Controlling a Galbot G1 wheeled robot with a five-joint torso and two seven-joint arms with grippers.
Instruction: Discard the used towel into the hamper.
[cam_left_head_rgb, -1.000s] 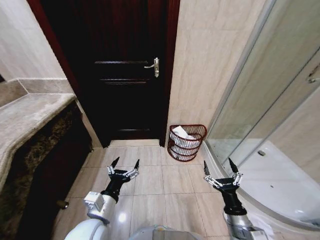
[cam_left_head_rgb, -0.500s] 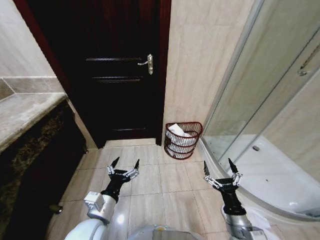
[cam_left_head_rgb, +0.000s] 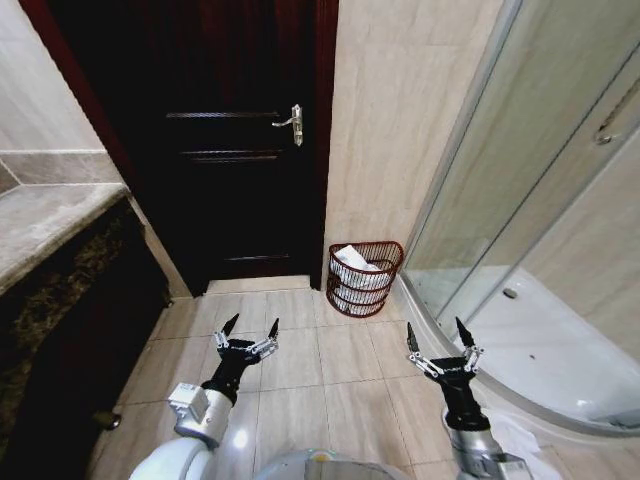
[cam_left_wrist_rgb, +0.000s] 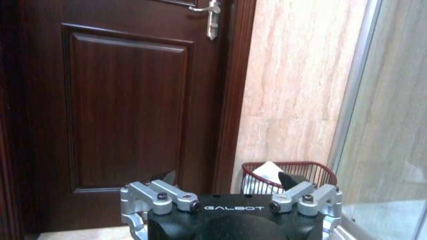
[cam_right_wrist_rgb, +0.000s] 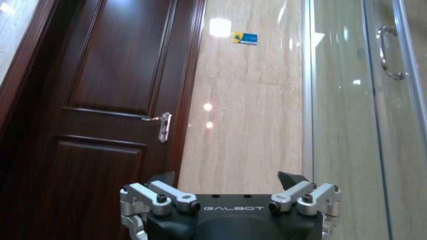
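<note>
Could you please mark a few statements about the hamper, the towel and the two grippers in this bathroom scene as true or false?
1. The hamper stands on the floor against the tiled wall, between the dark door and the shower enclosure. True.
2. The hamper is empty. False: something white, apparently the towel, lies inside it.
3. The left gripper is open and holds nothing. True.
4. The right gripper is clamped on the towel. False: it is open and empty, held above the floor tiles.
5. The door stands wide open. False: it looks shut, with its handle facing the robot.
</note>
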